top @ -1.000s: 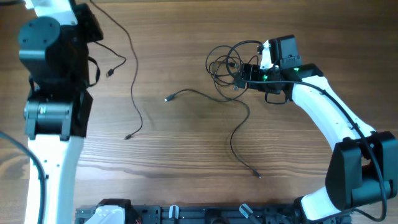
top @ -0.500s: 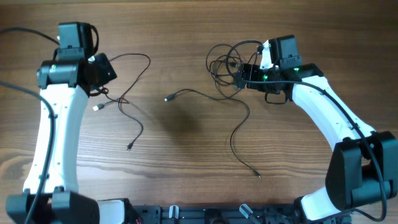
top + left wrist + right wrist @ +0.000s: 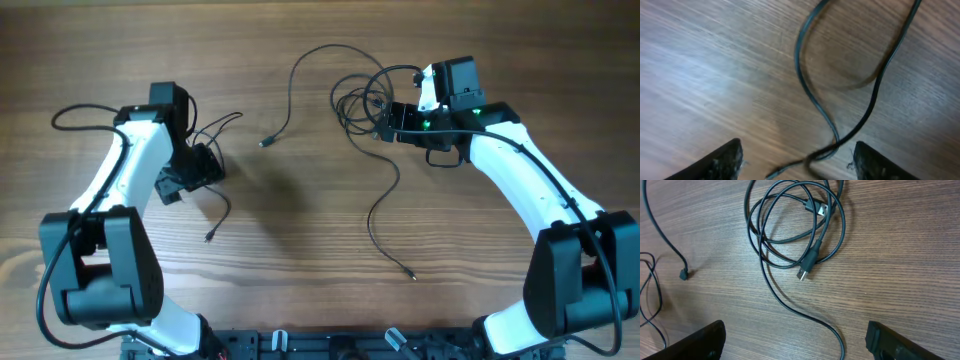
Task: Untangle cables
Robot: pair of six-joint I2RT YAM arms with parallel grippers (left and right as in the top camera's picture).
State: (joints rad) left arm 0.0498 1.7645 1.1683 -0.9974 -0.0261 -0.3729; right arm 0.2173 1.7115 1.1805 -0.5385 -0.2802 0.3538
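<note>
Several thin black cables lie on the wooden table. A tangled coil sits just left of my right gripper. From it one cord trails down toward the front. In the right wrist view the coil with a silver plug lies ahead of the open right gripper; one strand runs between the jaws untouched. Another cord arcs at top centre. My left gripper hovers low over a small bunch of cords. Its jaws stand apart around two crossing strands.
The thicker arm wire loops off the left arm at the left. A black rail runs along the front edge. A small plug end lies at the left of the right wrist view.
My left arm swung in from the far left and came down over the left bunch, and its jaws opened. The middle cord shifted up into an arc. The right arm stayed still.
</note>
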